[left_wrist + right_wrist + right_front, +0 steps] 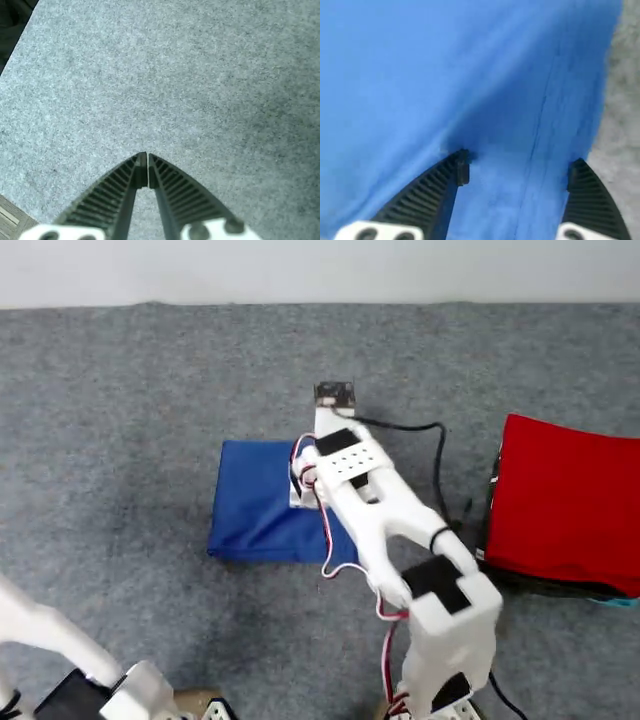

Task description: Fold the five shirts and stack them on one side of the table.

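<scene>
**Blue shirt lay folded mid-table, red-topped pile at the right edge**

From where I stood, the blue shirt point(255, 505) lay folded into a neat rectangle near the middle of the grey felt-covered table point(120, 420). The right arm point(400, 530) stretched forward over its right-hand part, with the wrist directly above the cloth. In the right wrist view, the right gripper point(517, 170) was spread wide, both dark ribbed fingers point(447, 185) low over the blue fabric. One fingertip seemed to press into it, since the cloth looked dimpled and shadowed there. The other finger sat close to the shirt's edge, where a strip of grey table showed beside it. A straight crease ran through the cloth between the two fingers.

Well apart from the blue shirt, at the right edge of the table, sat the pile point(540, 585). A red shirt point(565, 500) lay flat on top, with darker layers showing under its near edge and a sliver of teal at the corner. I could not count the layers beneath. A black cable point(435, 455) looped across the table between the right arm and the pile.

The left arm point(60, 635) sat at the near left corner, far from both shirts. The left gripper point(148, 165) had its fingers pressed together, tips meeting, above bare grey felt with no cloth between them.
</scene>
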Controlling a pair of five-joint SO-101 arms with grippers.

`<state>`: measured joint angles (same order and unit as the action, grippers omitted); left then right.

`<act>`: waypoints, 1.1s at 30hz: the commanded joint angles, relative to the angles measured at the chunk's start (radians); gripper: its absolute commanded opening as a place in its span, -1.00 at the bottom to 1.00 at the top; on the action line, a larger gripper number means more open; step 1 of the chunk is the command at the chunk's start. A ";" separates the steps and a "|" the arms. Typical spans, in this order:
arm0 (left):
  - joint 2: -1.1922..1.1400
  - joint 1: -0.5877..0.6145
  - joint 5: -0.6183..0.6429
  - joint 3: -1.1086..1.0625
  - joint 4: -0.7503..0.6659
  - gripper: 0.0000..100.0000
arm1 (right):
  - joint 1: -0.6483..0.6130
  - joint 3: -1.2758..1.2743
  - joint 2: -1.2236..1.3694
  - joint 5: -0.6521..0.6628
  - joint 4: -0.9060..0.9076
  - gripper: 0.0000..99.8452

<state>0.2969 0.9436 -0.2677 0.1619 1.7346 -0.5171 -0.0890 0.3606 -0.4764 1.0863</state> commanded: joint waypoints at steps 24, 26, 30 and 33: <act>0.028 -0.003 -0.011 0.004 0.009 -0.97 | 0.090 0.049 0.088 0.229 0.145 -0.98; 0.029 -0.003 -0.011 0.004 0.009 -0.97 | 0.139 0.048 0.059 0.318 0.145 -0.98; 0.029 -0.003 -0.011 0.004 0.009 -0.97 | 0.242 0.052 -0.016 0.546 0.131 -0.98; 0.029 -0.003 -0.011 0.004 0.011 -0.97 | 0.303 0.051 -0.065 0.747 0.088 -0.98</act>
<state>0.2969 0.9436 -0.2677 0.1619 1.7346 -0.2869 -0.0522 0.3836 0.0867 1.2029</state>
